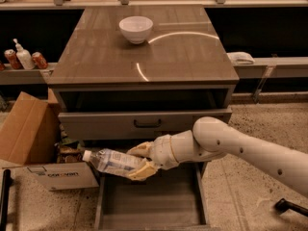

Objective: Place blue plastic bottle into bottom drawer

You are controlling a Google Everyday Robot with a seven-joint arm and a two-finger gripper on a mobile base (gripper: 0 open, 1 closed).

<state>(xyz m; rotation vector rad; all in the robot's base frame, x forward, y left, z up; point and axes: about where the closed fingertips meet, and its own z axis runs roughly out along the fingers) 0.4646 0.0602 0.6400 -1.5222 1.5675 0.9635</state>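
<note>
Scene: robot arm reaches in from the right, low in front of a grey cabinet w/ 3 drawers; bottom drawer (pixel 149 201) pulled out, tray bare as far as visible.
End effector (pixel 142 160): at the cabinet's lower left, just above the open tray's back-left part; 2 tan fingers closed round the bottle's body, 1 above, 1 below.
Bottle: blue plastic bottle (pixel 113 161) held nearly horizontal, white cap pointing left toward the cardboard box (pixel 33 143); cap end overhangs the tray's left wall, rest of the body over the tray.
Worktop (pixel 144 57): carries only a white bowl (pixel 136 29) at the back, well apart from the action.
Left shelf: small white pump bottle (pixel 22 56) between 2 red cans (pixel 38 60), not involved.
Step in hand: carry phase, approx. at its end; bottle is over the drawer but not yet inside.
Next move calls for: shift a little right so the cap clears the left wall, lower until the bottle lies flat on the tray floor, then release.
Risk: a drop from here may catch the wall & tip the bottle out toward the box.
</note>
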